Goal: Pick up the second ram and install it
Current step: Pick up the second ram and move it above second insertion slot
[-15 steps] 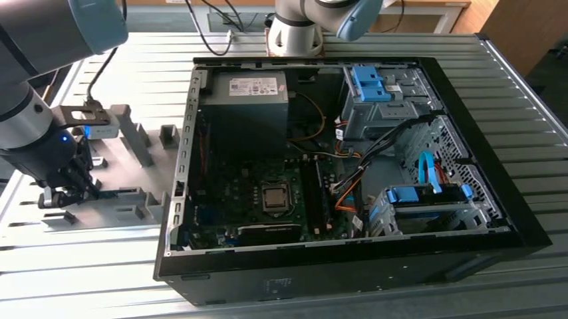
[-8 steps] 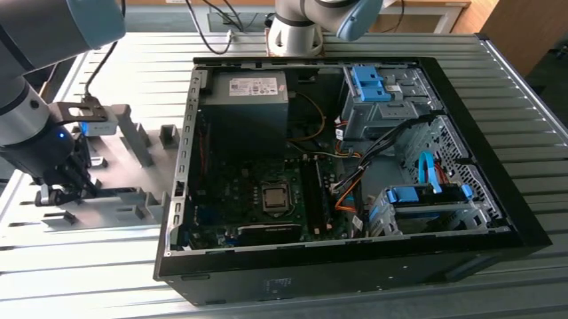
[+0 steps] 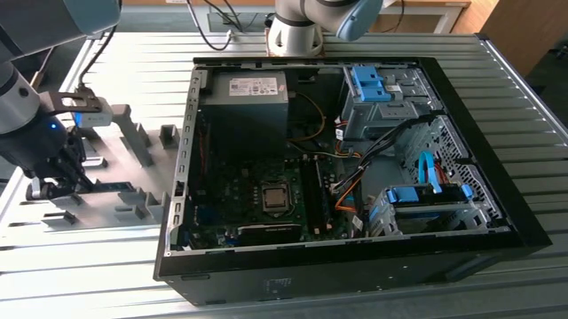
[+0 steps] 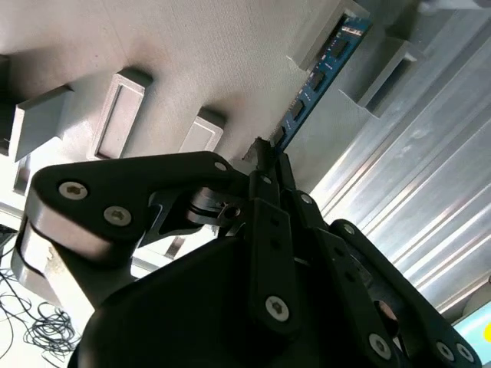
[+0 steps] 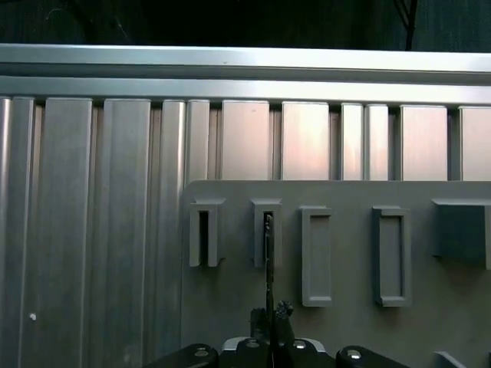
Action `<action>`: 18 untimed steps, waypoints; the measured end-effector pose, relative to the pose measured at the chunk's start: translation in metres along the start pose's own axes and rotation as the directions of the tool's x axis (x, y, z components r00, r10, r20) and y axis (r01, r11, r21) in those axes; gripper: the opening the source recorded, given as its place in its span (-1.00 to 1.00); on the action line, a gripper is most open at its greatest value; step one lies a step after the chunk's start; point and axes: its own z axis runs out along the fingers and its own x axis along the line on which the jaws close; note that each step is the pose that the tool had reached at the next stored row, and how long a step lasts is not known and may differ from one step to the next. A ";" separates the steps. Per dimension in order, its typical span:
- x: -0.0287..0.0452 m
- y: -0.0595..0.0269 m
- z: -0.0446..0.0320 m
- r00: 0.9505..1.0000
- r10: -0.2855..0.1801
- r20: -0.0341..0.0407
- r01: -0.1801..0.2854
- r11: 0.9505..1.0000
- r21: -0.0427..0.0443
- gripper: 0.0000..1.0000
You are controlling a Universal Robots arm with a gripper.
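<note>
Here, the second ram point(image 4: 318, 77) is clenched edgewise by the tool point(image 4: 265, 152) at the grey fixture point(image 5: 230, 307); it is best lifted straight, untilted, from its slot point(image 5: 257, 230)

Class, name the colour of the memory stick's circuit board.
The second ram is blue; best seen in the second wrist view.

The arm point(image 3: 22, 119) runs off the exterior view's left edge, and there its claw point(image 3: 56, 188) is lost in shadow among the grey blocks point(image 3: 142, 203). In the second wrist view the near end of the second ram point(image 4: 314, 80) vanishes between the claw's pinched fingers point(image 4: 270, 222).
</note>
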 end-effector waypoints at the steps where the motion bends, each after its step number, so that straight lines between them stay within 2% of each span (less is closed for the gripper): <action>1: 0.0000 0.0000 -0.0019 1.000 0.000 0.000 0.000 1.000 0.000 -0.72; 3: -0.0001 0.0000 -0.0041 1.000 0.000 0.000 0.000 1.000 0.000 -0.72; 18: -0.0001 0.0001 -0.0068 1.000 0.000 0.000 0.000 1.000 0.000 -0.72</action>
